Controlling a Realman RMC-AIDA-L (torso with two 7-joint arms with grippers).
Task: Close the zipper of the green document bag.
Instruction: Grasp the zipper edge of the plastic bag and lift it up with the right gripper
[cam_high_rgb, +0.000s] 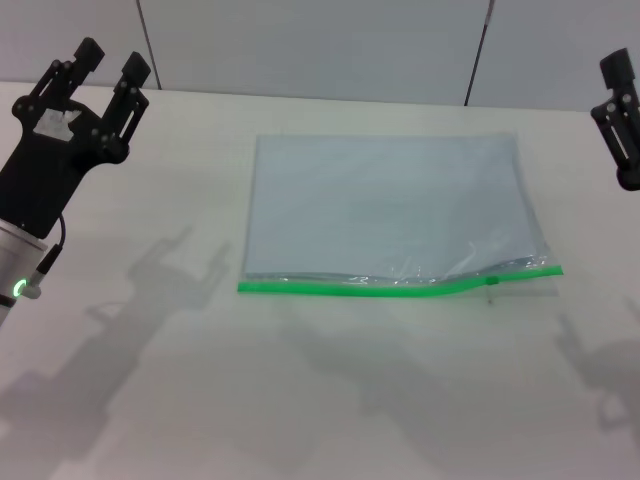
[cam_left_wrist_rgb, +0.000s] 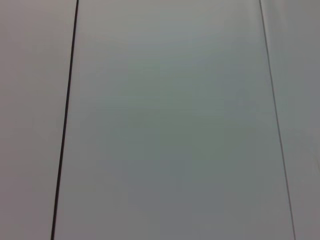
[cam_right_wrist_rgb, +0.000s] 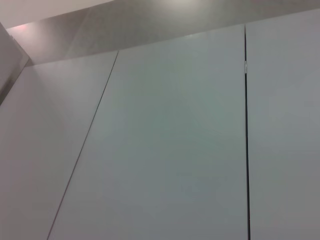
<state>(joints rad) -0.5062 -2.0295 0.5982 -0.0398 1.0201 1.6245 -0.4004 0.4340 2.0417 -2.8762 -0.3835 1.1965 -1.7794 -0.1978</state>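
The green document bag (cam_high_rgb: 390, 208) lies flat in the middle of the white table, a pale blue-grey translucent pouch. Its zipper (cam_high_rgb: 350, 288) is a bright green strip along the edge nearest me, bowed upward toward the right end. A small dark slider (cam_high_rgb: 491, 282) sits near that right end. My left gripper (cam_high_rgb: 110, 60) is raised at the far left, well away from the bag, open and holding nothing. At the picture's right edge my right gripper (cam_high_rgb: 622, 110) is also raised, partly cut off. Both wrist views show only wall panels.
The white table (cam_high_rgb: 300, 400) stretches bare around the bag, with arm shadows on it. Grey wall panels (cam_high_rgb: 300, 40) stand behind the table's far edge.
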